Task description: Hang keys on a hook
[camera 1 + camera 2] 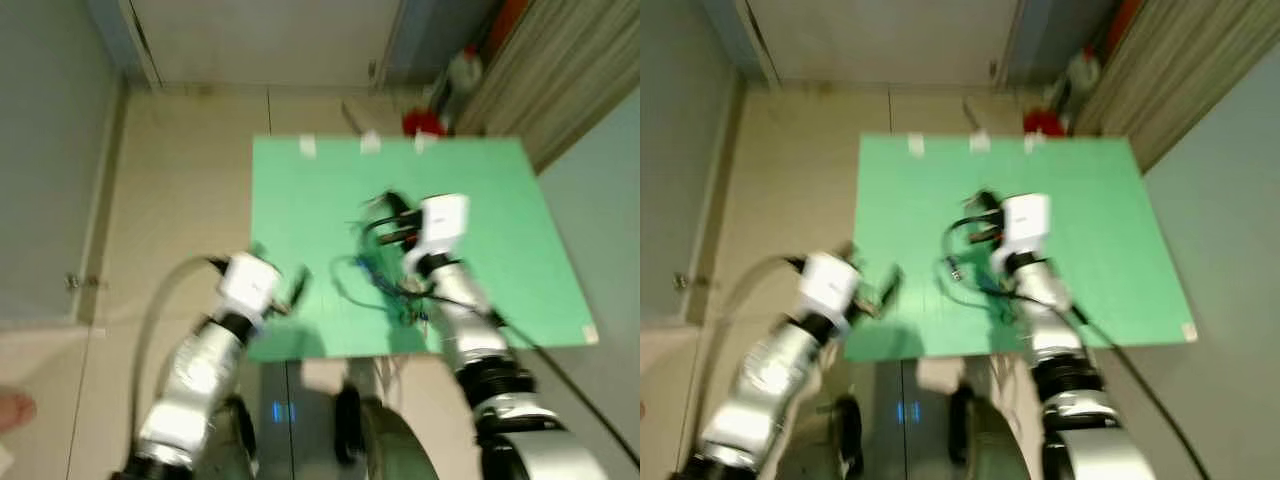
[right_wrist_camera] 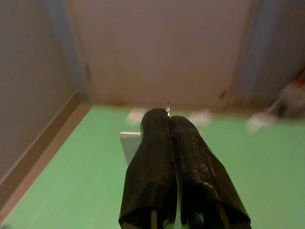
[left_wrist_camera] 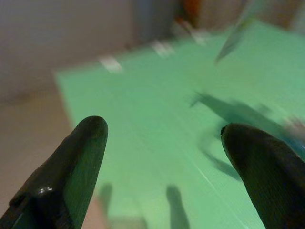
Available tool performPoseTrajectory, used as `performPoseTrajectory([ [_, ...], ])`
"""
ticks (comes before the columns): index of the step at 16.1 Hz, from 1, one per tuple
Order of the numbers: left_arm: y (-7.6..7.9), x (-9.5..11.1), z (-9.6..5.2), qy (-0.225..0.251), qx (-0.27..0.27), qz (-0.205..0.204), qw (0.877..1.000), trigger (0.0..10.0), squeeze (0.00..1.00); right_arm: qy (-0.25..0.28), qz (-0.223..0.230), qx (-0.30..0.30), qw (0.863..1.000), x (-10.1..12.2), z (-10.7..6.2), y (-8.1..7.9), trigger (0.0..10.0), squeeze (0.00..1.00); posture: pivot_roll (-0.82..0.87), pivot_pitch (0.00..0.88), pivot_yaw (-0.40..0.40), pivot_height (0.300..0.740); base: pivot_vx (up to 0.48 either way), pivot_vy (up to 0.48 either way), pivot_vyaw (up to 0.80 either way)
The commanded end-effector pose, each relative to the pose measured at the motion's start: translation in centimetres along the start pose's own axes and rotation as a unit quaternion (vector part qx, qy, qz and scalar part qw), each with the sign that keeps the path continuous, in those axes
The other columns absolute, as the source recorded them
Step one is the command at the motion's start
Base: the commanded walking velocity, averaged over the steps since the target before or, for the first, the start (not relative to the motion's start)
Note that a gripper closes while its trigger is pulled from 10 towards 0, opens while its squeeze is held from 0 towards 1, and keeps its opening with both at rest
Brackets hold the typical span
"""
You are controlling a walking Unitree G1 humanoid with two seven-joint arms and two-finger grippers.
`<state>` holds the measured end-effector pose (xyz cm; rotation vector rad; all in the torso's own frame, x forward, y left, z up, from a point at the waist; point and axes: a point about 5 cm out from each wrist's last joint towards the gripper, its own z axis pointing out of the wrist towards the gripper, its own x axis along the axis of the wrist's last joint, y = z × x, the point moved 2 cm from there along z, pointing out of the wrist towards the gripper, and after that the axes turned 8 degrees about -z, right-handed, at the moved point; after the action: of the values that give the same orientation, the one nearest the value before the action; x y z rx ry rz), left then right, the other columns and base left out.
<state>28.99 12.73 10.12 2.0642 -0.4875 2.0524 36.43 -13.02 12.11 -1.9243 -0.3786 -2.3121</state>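
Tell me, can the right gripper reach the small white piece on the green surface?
Probably yes: the right gripper, shut, points toward the white piece, with bare green surface between them.

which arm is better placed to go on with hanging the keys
Right. Its pincer is shut, with a thin metal tip showing between the fingers, above the green mat. The left pincer is open and empty at the mat's near edge.

- A plain green table top (image 1: 330, 180) is seen, with white tape pieces (image 1: 369, 143) along its far edge.
- Black fingers (image 3: 71, 167) are shown.
- A red object (image 1: 422, 122) is seen beyond the far edge.
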Motion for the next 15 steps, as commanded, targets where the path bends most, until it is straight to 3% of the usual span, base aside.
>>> performPoseTrajectory([
  [1,-0.3,0.3,-0.4,0.008,0.007,0.004,1.0,10.0,0.0,-0.003,0.001,-0.035,0.999,-0.4,-1.0,1.9,0.0,0.0,0.1,0.072,-0.077,0.74,0.0,0.0,0.0],
  [4,-0.6,2.0,0.0,0.037,0.014,0.032,0.999,10.0,0.0,-0.024,-0.024,-0.095,0.995,-1.4,-3.8,5.4,0.0,0.0,0.06,0.025,-0.059,0.74,0.0,0.0,0.0],
  [6,-0.5,3.1,0.3,0.056,0.003,0.05,0.997,10.0,0.0,-0.021,-0.047,-0.116,0.992,-1.1,-5.3,6.5,0.0,0.0,0.05,0.001,-0.053,0.74,0.0,0.0,0.0],
  [8,-0.5,4.7,-0.2,0.085,0.007,0.038,0.996,10.0,0.0,-0.022,-0.049,-0.153,0.987,-1.0,-7.5,7.6,0.0,0.0,0.02,0.0,-0.053,0.74,0.0,0.0,0.0],
  [10,0.7,3.5,-1.6,0.08,0.006,0.008,0.997,10.0,0.0,-0.033,-0.04,-0.16,0.986,-1.5,-9.2,6.3,0.0,0.0,0.0,0.0,-0.045,0.74,0.0,0.0,0.0],
  [12,1.6,1.1,-0.7,0.038,0.002,-0.008,0.999,10.0,0.0,-0.042,-0.028,-0.129,0.99,-2.0,-9.0,3.8,0.0,0.0,-0.02,0.0,-0.038,0.74,0.0,0.0,0.0],
  [15,1.3,-0.1,0.4,-0.005,0.0,-0.024,1.0,10.0,0.0,-0.043,-0.015,-0.119,0.992,-1.9,-8.1,2.7,0.0,0.0,-0.03,0.0,-0.025,0.74,0.0,0.0,0.0],
])
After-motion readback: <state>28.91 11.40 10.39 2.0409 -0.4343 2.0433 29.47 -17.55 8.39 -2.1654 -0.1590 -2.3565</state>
